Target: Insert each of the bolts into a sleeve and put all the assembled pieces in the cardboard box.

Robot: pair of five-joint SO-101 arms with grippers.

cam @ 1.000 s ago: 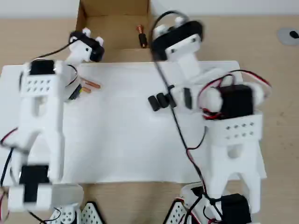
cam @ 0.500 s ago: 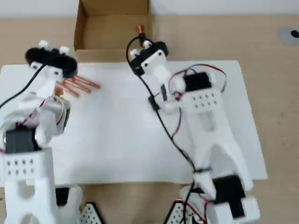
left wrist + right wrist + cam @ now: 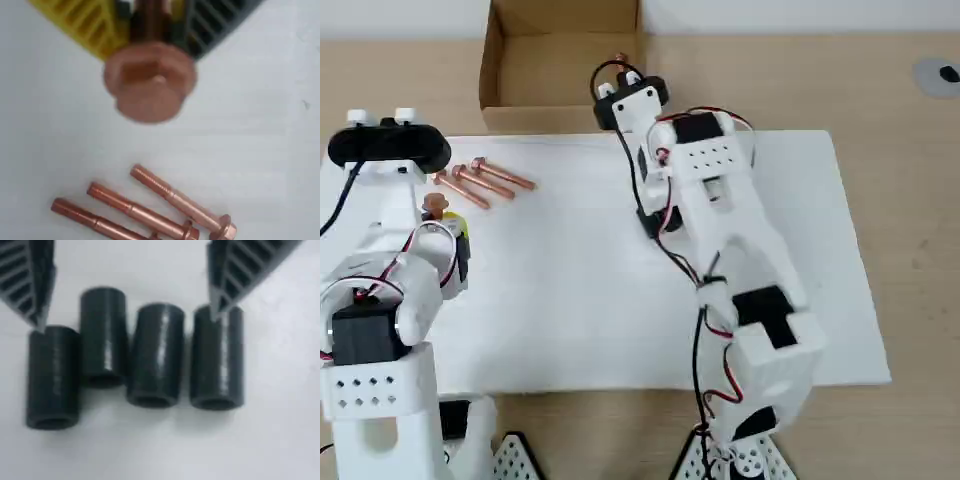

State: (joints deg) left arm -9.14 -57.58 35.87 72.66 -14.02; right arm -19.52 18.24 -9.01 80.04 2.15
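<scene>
Hovering over the four sleeves [image 3: 155,355], we hold our right pincer [image 3: 127,319] agape across their long axes; our left pincer [image 3: 152,30] clamps a bolt [image 3: 150,82].

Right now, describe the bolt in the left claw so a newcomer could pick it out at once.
Start at the white sheet and go to its left side, where three copper bolts lie side by side. The one meant is the fourth bolt. It is not lying with them but pinched in the yellow-and-black left claw.
</scene>
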